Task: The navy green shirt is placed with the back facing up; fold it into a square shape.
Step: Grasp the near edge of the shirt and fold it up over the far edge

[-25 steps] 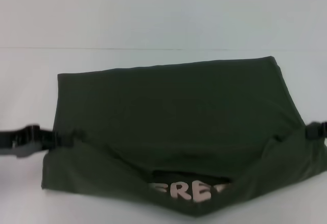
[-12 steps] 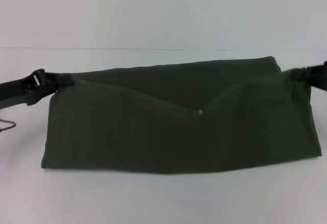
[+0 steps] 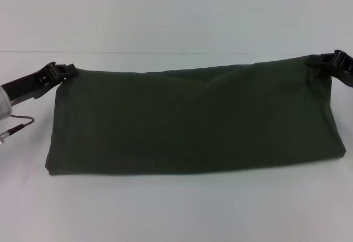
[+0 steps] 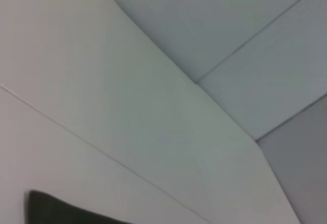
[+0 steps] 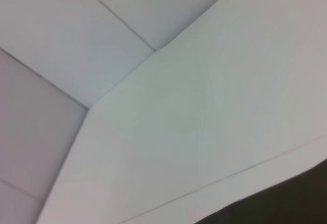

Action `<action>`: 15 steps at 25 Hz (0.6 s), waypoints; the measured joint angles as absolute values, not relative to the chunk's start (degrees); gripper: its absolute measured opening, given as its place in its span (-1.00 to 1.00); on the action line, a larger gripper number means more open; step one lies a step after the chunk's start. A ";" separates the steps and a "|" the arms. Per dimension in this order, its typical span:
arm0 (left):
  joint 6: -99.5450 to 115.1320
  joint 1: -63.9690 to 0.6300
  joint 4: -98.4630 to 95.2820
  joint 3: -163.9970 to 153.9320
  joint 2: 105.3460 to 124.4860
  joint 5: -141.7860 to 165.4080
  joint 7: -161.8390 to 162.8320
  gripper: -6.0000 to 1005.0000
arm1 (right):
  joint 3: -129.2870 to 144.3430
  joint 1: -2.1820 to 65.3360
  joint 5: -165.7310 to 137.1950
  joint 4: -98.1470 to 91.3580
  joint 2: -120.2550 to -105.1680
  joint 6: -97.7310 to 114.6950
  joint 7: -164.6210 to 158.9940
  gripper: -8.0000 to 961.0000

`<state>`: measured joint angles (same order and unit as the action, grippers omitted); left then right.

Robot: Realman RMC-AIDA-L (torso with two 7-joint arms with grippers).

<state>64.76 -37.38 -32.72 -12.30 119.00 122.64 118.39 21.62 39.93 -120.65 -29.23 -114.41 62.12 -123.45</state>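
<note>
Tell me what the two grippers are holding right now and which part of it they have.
The navy green shirt: the left gripper pinches its far left corner, the right gripper its far right corner.

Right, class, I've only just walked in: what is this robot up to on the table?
It is folding a dark green shirt on a white table. The left gripper pinches the shirt's far left corner and the right gripper pinches its far right corner, both raised above the table at the cloth's back edge. The shirt forms a wide band, plain side up, with the near edge along the front. It is a long rectangle, not yet a square.
</note>
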 joint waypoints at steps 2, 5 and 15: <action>62.08 -37.94 -32.02 -12.29 119.57 121.97 116.00 -0.95 | 21.66 40.42 -120.54 -28.82 -114.71 59.80 -122.06 -0.89; 57.54 -39.27 -30.97 -12.30 120.49 121.68 113.09 -0.95 | 21.91 41.31 -120.06 -28.66 -115.63 56.73 -119.65 -0.89; 49.46 -40.45 -30.73 -12.30 122.51 116.18 108.24 -0.95 | 22.75 42.75 -117.88 -28.32 -117.21 49.98 -115.68 -0.89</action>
